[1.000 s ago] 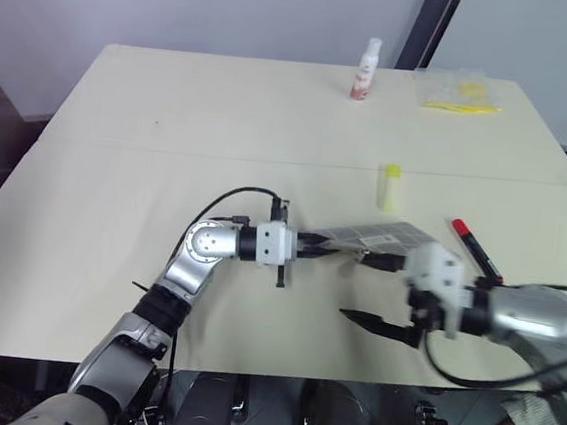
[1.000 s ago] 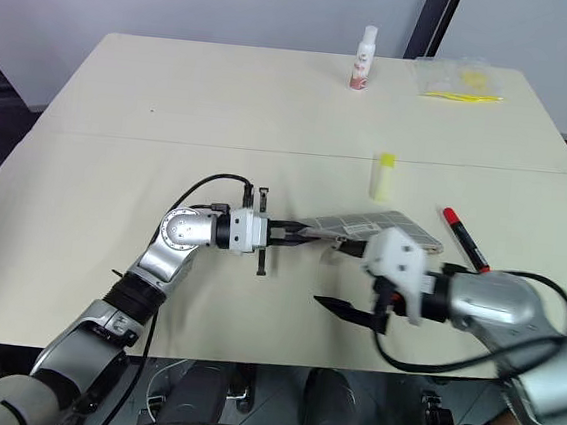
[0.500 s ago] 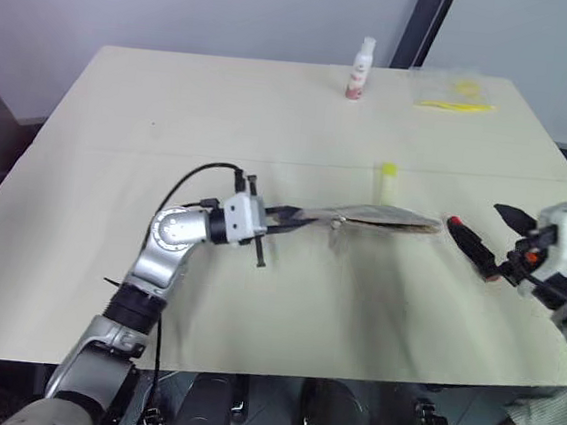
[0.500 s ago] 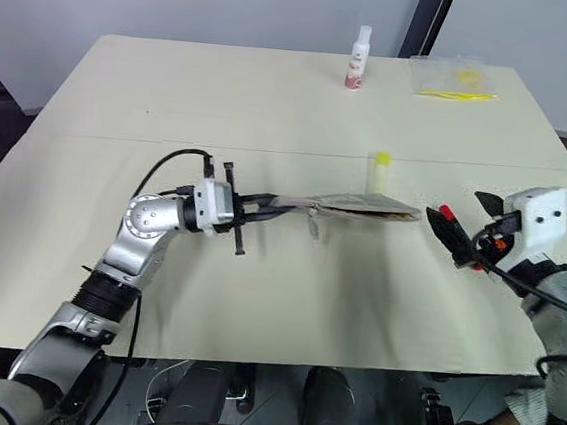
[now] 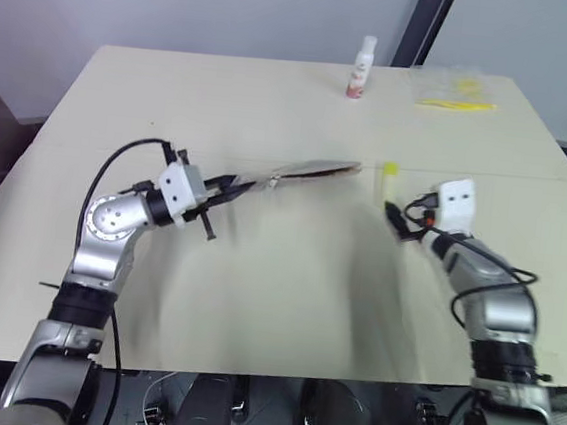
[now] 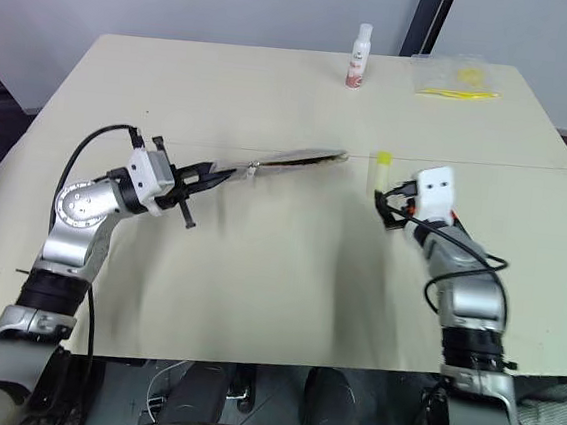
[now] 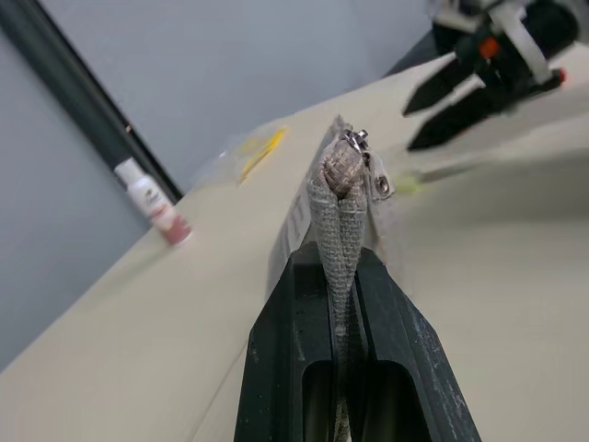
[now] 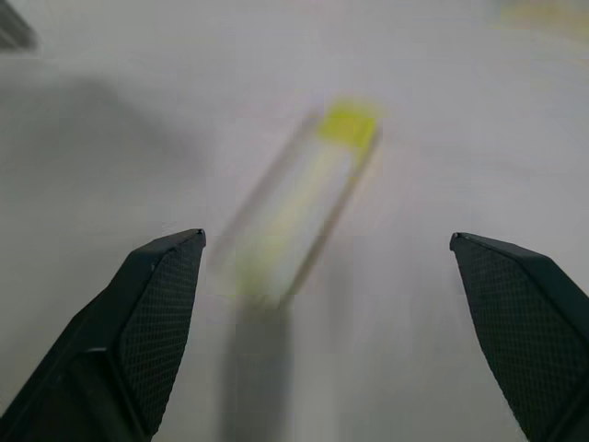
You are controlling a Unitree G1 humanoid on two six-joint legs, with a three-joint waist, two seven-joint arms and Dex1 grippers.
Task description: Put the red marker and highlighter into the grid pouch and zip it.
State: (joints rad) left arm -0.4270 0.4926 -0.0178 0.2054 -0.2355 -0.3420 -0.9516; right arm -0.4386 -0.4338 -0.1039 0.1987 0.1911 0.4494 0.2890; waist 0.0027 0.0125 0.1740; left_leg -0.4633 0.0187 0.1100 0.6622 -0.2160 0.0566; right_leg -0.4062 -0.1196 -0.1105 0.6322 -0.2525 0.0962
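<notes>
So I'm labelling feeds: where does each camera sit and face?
Head pair: above, looking down the cream table, both arms showing.
Left wrist: along shut left gripper pinching the grey grid fabric pouch.
Right wrist: between open right gripper fingers, at the chunky pale-yellow highlighter.
Shared: pouch, highlighter.

Head eyes look down the table (image 5: 256,290) (wrist cameras close along each gripper).

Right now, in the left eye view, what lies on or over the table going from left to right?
Left gripper, shut on the grid pouch → spray bottle → highlighter → open right gripper → clear plastic bag.
</notes>
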